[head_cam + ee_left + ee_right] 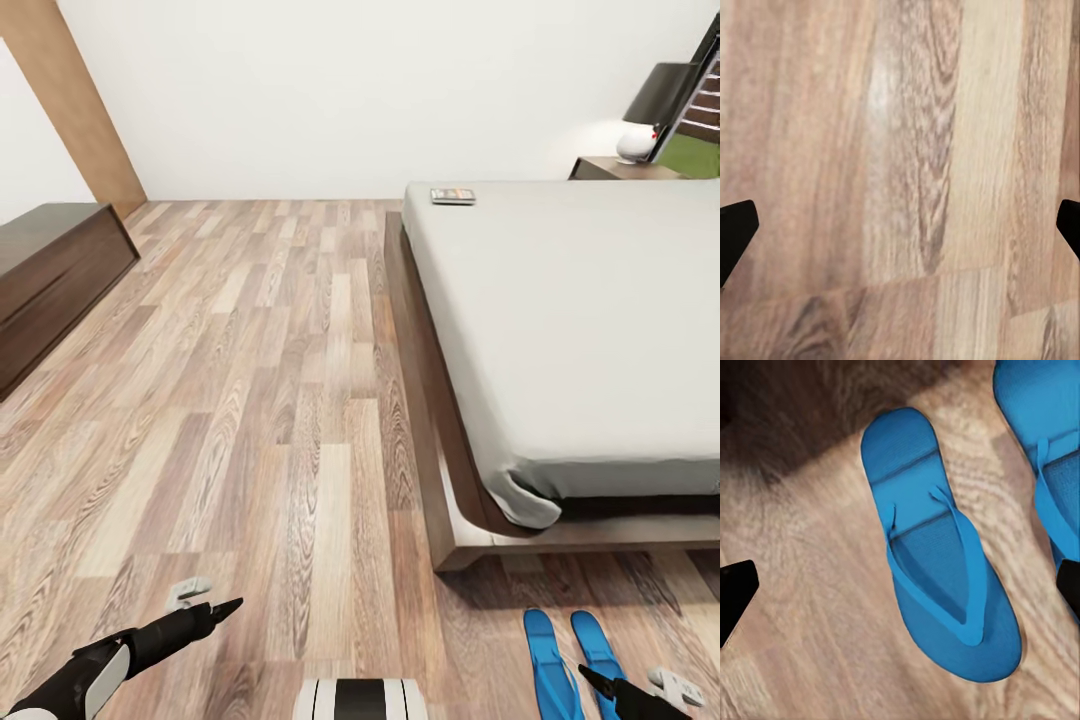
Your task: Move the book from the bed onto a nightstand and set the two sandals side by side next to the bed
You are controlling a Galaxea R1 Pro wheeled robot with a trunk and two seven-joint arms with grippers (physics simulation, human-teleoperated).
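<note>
Head view: bedroom w/ white walls, wood-plank floor (250,380). Bed (580,330) at right, pale mattress on dark frame; book (453,196) lies near its far corner, cover text too small to read. Nightstand (610,168) w/ lamp (655,115) beyond. Dark cabinet (50,280) at left. Two sandals (572,660) side by side on floor by bed foot. Left gripper (215,610) over bare planks, right gripper (600,685) by sandals.

Left wrist: plank grain, fingers (735,232) wide apart, holding nothing.

Right wrist: one sandal (937,547) between wide-spread fingers (735,592), second at edge; no branding visible.
</note>
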